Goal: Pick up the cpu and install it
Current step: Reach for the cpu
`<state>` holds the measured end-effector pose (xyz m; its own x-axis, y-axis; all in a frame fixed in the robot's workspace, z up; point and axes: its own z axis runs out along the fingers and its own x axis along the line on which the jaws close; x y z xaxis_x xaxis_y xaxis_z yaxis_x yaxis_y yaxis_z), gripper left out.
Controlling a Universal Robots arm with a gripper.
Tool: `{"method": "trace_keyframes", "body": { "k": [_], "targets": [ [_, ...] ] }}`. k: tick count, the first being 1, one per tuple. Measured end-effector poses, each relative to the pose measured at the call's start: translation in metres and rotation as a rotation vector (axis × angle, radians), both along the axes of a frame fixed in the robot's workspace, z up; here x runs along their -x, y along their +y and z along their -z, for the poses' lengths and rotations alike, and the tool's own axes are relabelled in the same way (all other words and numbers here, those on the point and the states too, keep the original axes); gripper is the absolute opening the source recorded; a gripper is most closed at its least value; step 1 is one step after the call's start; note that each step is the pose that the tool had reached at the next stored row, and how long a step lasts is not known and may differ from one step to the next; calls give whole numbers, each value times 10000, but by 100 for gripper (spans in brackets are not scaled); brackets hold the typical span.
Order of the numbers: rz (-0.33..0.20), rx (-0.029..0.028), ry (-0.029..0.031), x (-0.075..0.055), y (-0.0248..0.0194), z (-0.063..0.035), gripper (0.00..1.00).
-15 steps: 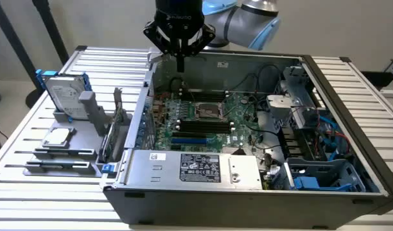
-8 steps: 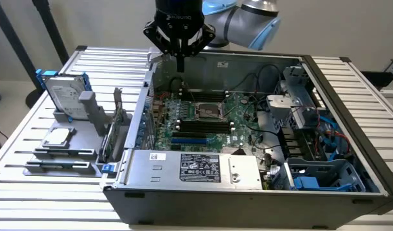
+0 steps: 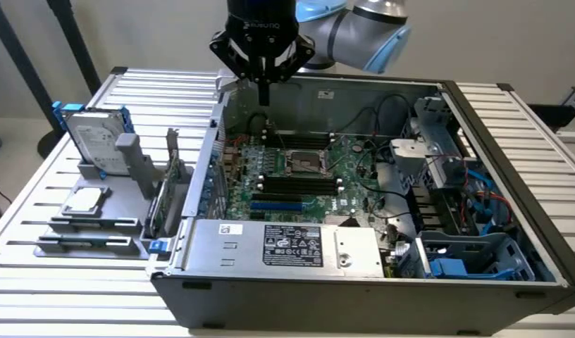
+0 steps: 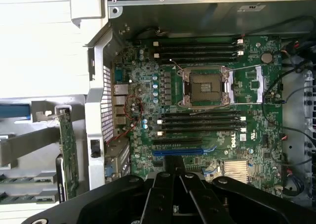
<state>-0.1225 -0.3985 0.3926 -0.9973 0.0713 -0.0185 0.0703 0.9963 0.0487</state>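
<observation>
REMOTE BENCH: I had the gripper (image 3: pixel 265 97) hanging over the far-left corner of the open PC case (image 3: pixel 297 299), its fingers pressed together w/ nothing btwn them.

The cpu (image 3: pixel 84 201) lay flat, shiny top up, on the grey parts rack (image 3: pixel 90 252). The rack sat outside the case on the slatted table (image 3: pixel 43 282), at the exterior view's left.

From the gripper the chip sat well apart. It was out past the case's left wall, toward the exterior view's left, a good way nearer the camera and lower down. The chip being square, I judged it had no long axis to line up on. W/ one arm on the rig, there was no nearer hand to choose.

The HDD (image 3: pixel 95 137) in its blue bracket stood upright just on the far side of the chip.

The wrist cam looked down on the mobo (image 4: pixel 148 85), where the socket (image 4: pixel 206 88) looked empty to me.
</observation>
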Motion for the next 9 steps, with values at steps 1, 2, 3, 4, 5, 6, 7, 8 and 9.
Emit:
{"method": "trace_keyframes", "body": {
  "k": [1,2,3,4,5,6,7,8,9],
  "targets": [
    [-2,1,3,30,7,0,11],
    [-1,1,3,74,20,0,11],
    [0,2,5,119,36,0,11],
    [-2,1,4,164,53,2,11],
    [-1,1,4,211,72,4,11],
    [-1,1,3,256,89,7,11],
    [-2,6,4,300,105,10,11],
    [-1,14,5,347,117,14,11],
    [-1,21,6,392,123,19,11]
  ]
}}
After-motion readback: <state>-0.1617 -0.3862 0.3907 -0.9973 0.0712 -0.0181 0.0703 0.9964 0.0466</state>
